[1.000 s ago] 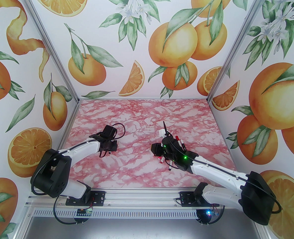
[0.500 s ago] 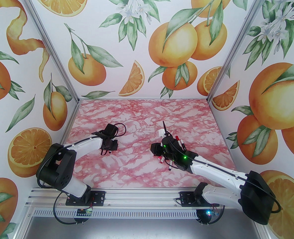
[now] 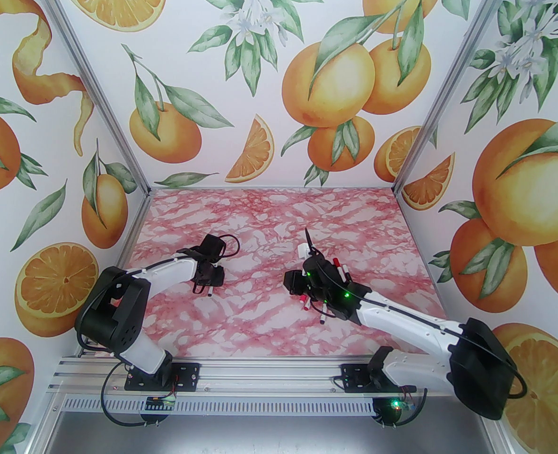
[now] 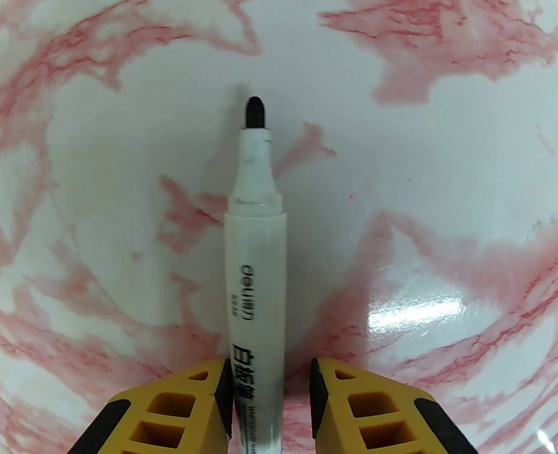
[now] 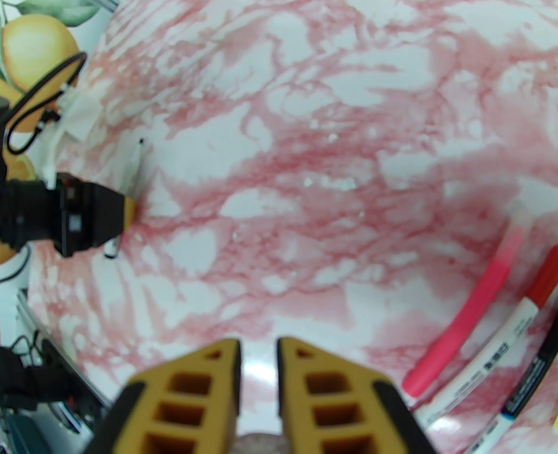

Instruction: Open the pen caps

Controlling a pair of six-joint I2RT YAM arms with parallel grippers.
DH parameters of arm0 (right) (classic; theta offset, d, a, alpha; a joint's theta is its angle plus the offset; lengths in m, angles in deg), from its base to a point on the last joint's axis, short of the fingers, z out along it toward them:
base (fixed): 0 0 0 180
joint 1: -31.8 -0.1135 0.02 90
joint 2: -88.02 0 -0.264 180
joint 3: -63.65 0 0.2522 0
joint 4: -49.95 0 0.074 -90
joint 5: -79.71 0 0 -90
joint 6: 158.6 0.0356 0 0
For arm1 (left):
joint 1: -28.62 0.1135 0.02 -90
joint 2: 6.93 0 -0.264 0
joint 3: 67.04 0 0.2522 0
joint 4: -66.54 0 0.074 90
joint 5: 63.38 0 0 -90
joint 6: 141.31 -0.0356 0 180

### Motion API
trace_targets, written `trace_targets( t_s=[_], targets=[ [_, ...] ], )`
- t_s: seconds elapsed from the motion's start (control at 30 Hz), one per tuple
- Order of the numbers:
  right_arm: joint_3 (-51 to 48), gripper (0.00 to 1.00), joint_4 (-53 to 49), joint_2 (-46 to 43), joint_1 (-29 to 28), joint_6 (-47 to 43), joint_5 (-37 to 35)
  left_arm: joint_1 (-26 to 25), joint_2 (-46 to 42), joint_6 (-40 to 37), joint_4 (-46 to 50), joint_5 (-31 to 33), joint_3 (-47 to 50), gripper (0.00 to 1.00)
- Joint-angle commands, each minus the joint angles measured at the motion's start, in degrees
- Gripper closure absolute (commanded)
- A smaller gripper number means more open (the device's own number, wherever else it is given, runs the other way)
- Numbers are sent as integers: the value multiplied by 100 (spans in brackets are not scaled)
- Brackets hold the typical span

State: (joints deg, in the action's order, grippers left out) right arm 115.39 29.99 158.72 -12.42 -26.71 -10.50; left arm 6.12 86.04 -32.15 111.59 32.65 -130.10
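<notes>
Pen caps: red plastic cap (image 5: 550,272) sits on its barrel in the pen cluster (image 5: 468,319), right side of the pink-marbled counter (image 5: 307,135). Uncapped white black-tipped marker (image 4: 255,253) lies left, likely kept apart as done. Left claw (image 4: 269,366) straddles it, jaws parted, one pad clear. Right claw (image 5: 258,348) pinched closed, contents unclear. Middle and far counter give room.

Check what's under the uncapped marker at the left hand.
Bare pink-marbled table beneath the marker. Its rear end passes into the left hand, out of frame; underneath there is hidden.
</notes>
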Motion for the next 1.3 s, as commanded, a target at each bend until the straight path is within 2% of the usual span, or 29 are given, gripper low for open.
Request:
trace_targets(
  t_s=[0.0, 0.2, 0.3, 0.4, 0.5, 0.57, 0.6, 0.87, 0.97, 1.27],
  targets=[
    [397, 92, -324, 202, -40, -77, -14, 39, -86, 28, 229, 51, -234, 64],
    [1269, 90, -1357, 936, 50, -243, -127, 35, -496, 53, 427, -84, -299, 56],
    [1715, 88, -1804, 1373, 97, -397, -170, 35, -796, 62, 495, -381, -308, 52],
    [2134, 88, -2211, 1784, 155, -509, -304, 26, -1208, 57, 501, -716, -294, 44],
    [2533, 88, -2529, 2158, 260, -584, -484, 2, -1660, -23, 413, -1240, -245, 25],
    [2726, 88, -2626, 2389, 372, -603, -530, -39, -2020, -60, 165, -1737, -117, 2],
    [2839, 88, -2689, 2519, 440, -612, -552, -71, -2178, -57, 62, -1886, -46, 0],
    [3621, 87, -2927, 3483, 826, -826, -747, -412, -3537, -5, -1186, -3012, 806, 0],
    [3931, 87, -3056, 3838, 885, -908, -886, -445, -3850, -14, -1356, -3225, 952, 0],
    [4467, 85, -3170, 4529, 994, -946, -1061, -440, -4129, -88, -1230, -2971, 999, 0]
  ],
)
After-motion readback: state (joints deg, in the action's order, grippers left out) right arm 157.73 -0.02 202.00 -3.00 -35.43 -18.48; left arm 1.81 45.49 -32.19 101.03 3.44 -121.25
